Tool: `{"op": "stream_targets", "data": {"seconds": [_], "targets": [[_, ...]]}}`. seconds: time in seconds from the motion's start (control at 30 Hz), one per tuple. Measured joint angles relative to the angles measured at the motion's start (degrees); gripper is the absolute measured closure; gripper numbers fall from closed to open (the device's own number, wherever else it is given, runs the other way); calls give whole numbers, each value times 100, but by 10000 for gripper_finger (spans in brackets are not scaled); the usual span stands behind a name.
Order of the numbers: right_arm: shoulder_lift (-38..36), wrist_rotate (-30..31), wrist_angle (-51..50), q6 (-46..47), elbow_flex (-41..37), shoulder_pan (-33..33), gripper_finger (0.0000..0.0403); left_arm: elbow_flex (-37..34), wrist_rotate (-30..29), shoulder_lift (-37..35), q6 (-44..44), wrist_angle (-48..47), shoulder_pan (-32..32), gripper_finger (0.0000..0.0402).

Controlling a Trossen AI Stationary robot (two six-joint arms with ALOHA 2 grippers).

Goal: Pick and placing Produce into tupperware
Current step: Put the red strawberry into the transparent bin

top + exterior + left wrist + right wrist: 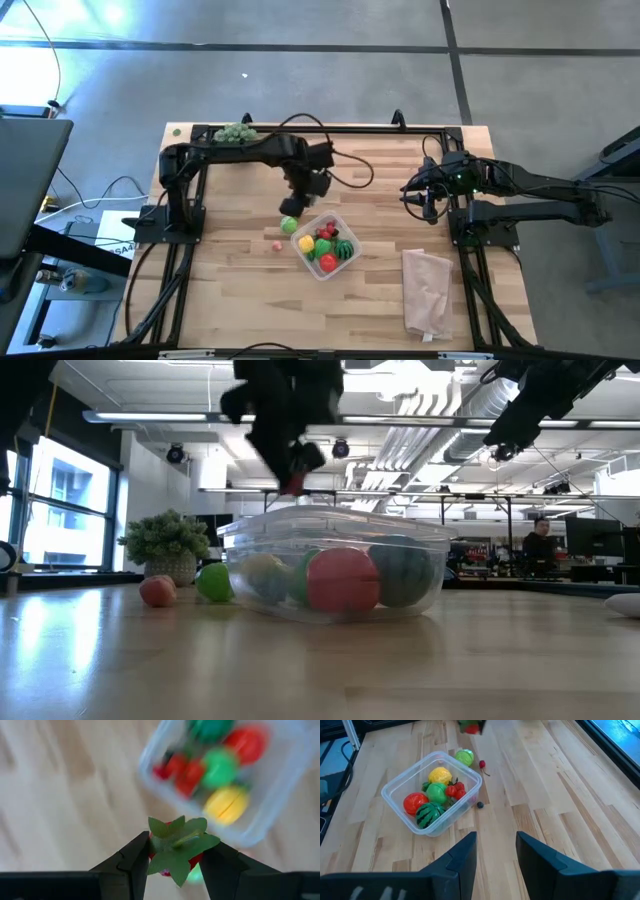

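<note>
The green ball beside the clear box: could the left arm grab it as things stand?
Probably not yet. The left gripper hangs close above the green ball by the box, but already holds a leafy red toy.

One tupperware (431, 795); one pink bag (427, 290); two end effectors (175, 865) (495, 857).

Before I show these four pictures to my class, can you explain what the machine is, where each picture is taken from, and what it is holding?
It is a table robot with two dark arms. One picture looks down from above, one looks level along the table top, and two come from cameras on the arms' wrists. The left hand holds a red toy fruit with a green leafy top above the table, near the clear tupperware, which already contains several toy fruits. A green fruit and a small red one lie on the wood beside it. The right hand waits empty at the side, fingers apart. A pale bag lies nearby.
</note>
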Motion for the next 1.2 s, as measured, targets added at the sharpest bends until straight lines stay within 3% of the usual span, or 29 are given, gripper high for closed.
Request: {"op": "stream_targets", "data": {"seconds": [0.17,0.23,0.53,0.83,1.2], "targets": [[1,2,1,0,0,2,274,470,1042,-7,-12,366,-245,257],[0,1,0,0,0,2,274,554,1197,-10,-11,576,-388,257],[0,2,0,0,0,0,274,550,340,375,70,906,-948,257],[2,1,2,0,0,2,274,553,-244,1044,27,742,-1038,257],[2,0,0,0,0,2,274,553,-390,1360,-11,578,-1038,257]]}}
